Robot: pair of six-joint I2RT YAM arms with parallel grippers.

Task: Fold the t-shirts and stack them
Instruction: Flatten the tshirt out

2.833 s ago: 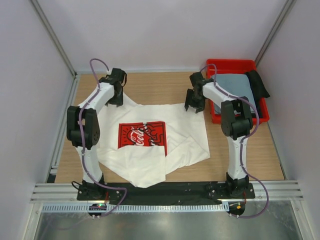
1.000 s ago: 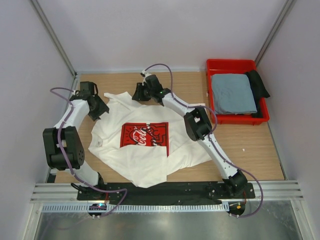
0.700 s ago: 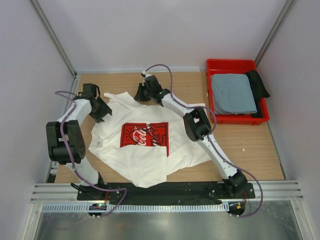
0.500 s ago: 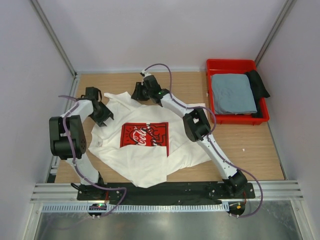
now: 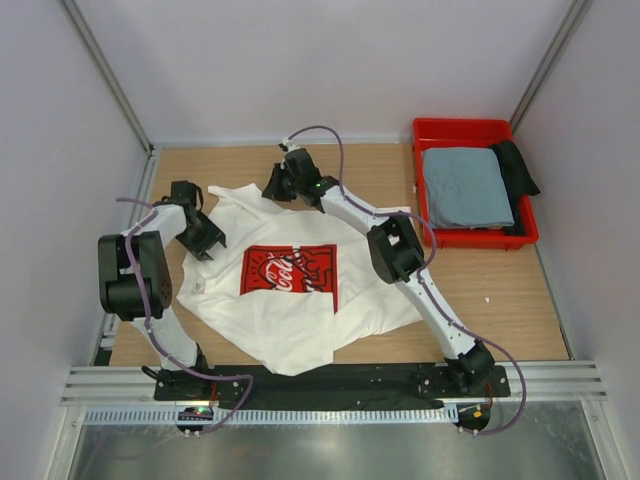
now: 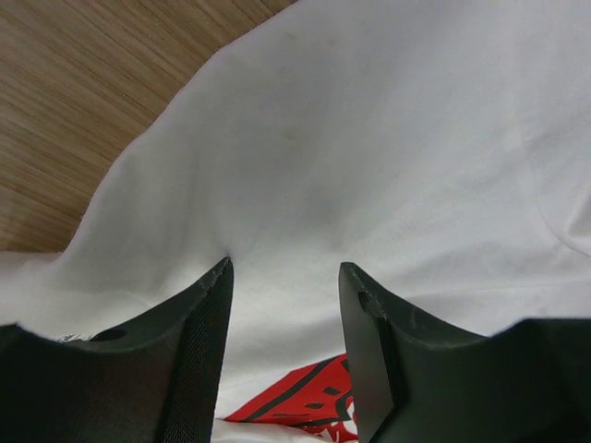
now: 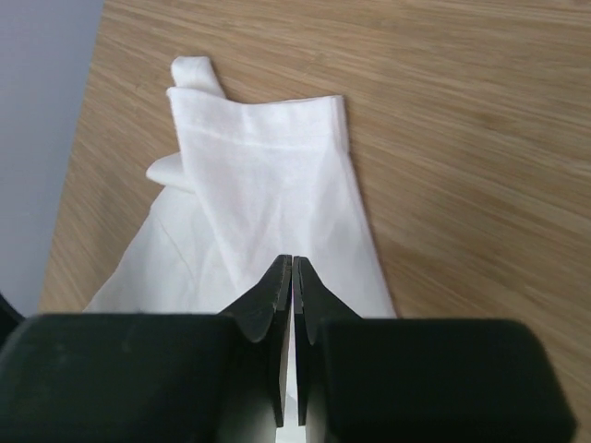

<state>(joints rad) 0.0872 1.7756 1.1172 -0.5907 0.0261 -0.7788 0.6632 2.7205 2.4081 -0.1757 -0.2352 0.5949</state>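
Top external: left gripper (image 6: 284, 272) holds still, right gripper (image 7: 292, 263) is shut.
Left jaws, apart and empty, now rest on the shoulder of the large white cloth t-shirt with red square Coca-Cola print (image 5: 285, 330), spread at centre. The right is shut and empty above its twelve-o'clock sleeve, so a fold seems next. Plain grey-blue t-shirt (image 5: 466, 187) lies in the red plastic bin (image 5: 470, 128) at two o'clock.

The white t-shirt (image 5: 290, 330) lies spread on the counter (image 5: 500, 300), left of the middle, front up, with its red square Coca-Cola print (image 5: 288, 275) showing. It sits skewed and rumpled, the near hem uneven. One short sleeve (image 7: 263, 175) stretches flat over the wood at the far side. The grey-blue t-shirt (image 5: 465, 187) rests folded in the red bin (image 5: 462, 125) at the far right.
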